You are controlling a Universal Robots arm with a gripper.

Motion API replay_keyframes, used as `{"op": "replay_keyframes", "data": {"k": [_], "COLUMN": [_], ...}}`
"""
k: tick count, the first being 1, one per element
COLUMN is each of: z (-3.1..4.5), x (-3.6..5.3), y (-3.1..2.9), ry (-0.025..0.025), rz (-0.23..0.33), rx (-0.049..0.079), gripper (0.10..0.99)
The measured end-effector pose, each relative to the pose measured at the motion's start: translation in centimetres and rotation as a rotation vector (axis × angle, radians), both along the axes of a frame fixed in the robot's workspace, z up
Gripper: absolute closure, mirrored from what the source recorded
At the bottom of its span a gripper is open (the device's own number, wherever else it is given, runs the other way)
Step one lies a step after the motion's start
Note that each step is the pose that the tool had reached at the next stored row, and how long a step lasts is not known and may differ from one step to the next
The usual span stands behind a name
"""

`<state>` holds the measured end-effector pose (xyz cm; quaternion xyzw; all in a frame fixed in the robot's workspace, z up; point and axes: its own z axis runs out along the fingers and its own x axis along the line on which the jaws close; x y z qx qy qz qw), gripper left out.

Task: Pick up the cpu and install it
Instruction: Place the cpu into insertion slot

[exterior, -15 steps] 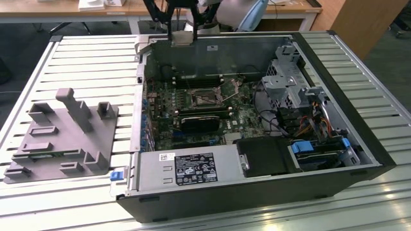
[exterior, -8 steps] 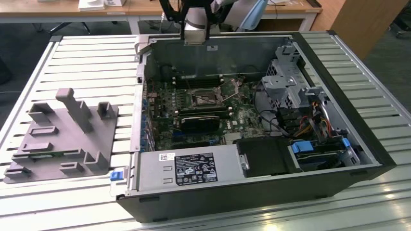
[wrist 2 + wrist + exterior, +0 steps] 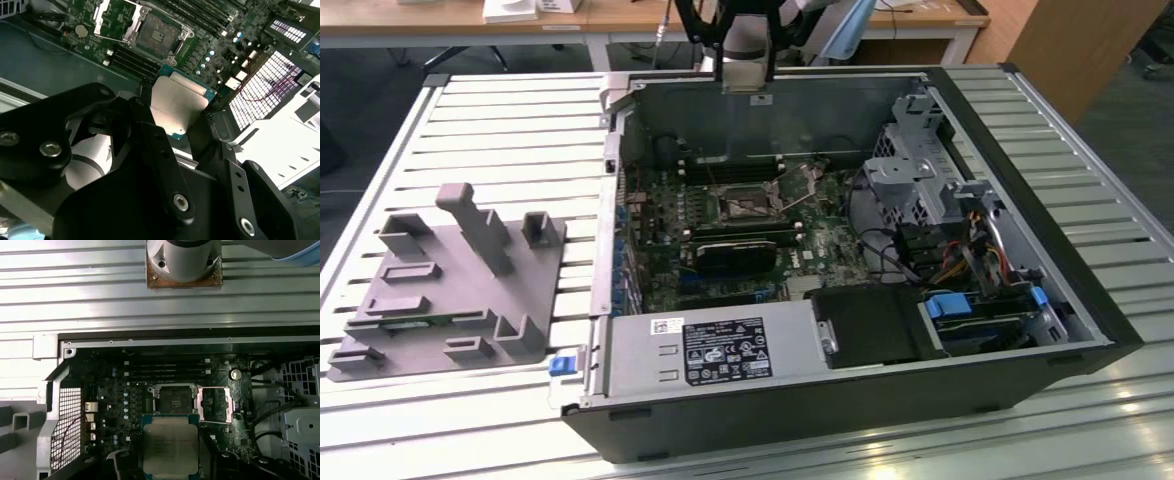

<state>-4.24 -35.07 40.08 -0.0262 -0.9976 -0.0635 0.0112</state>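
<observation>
The cpu (image 3: pixel 177 105), a flat square chip with a silver top and a thin green edge, is held between the black fingers (image 3: pixel 150 135) of my gripper (image 3: pixel 182 127), which is shut on it. In the first wrist view the cpu (image 3: pixel 170 442) hangs in the gripper (image 3: pixel 170 462) just short of the open motherboard socket (image 3: pixel 174 400), whose metal load plate (image 3: pixel 215 402) is flipped aside. In the exterior view the gripper (image 3: pixel 747 60) hovers high over the far wall of the open computer case (image 3: pixel 854 400), well above the socket (image 3: pixel 750 205).
A grey plastic fixture (image 3: pixel 454 280) with upright posts stands on the slatted table at the exterior view's left. Inside the case are memory slots (image 3: pixel 165 372), a drive cage (image 3: pixel 914 165), cables (image 3: pixel 961 250) and a power supply (image 3: pixel 707 350).
</observation>
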Motion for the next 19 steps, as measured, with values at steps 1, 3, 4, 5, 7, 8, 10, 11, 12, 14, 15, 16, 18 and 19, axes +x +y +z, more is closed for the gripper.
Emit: {"op": "replay_keyframes", "data": {"k": [1, 3, 4, 5, 7, 8, 10, 11, 12, 14, 15, 16, 18, 19], "z": [0.00, -0.01, -0.02, -0.02, -0.06, -0.07, -0.09, -0.11, -0.12, -0.14, -0.15, -0.17, -0.22, -0.24], "x": [0.02, 0.06, 0.06, 0.06, 0.06, 0.06, 0.06, 0.06, 0.06, 0.06, 0.06, 0.06, 0.06, 0.06], "y": [0.00, 0.01, 0.01, 0.01, 0.01, 0.01, 0.01, 0.01, 0.01, 0.01, 0.01, 0.01, 0.01, 0.01], "ry": [-0.0001, -0.0002, 0.0000, 0.0000, 0.0000, -0.0001, 0.0000, 0.0000, -0.0001, 0.0000, 0.0000, 0.0000, 0.0000, 0.0000], "rz": [0.000, -0.002, -0.009, -0.020, -0.054, -0.072, -0.108, -0.128, -0.146, -0.178, -0.194, -0.211, -0.247, -0.265], "rx": [0.000, -0.001, -0.001, -0.001, -0.001, -0.001, -0.001, -0.001, -0.001, -0.001, -0.001, -0.001, -0.001, -0.001], "gripper": [0.549, 0.549, 0.549, 0.549, 0.549, 0.549, 0.549, 0.549, 0.549, 0.549, 0.549, 0.549, 0.549, 0.549]}}
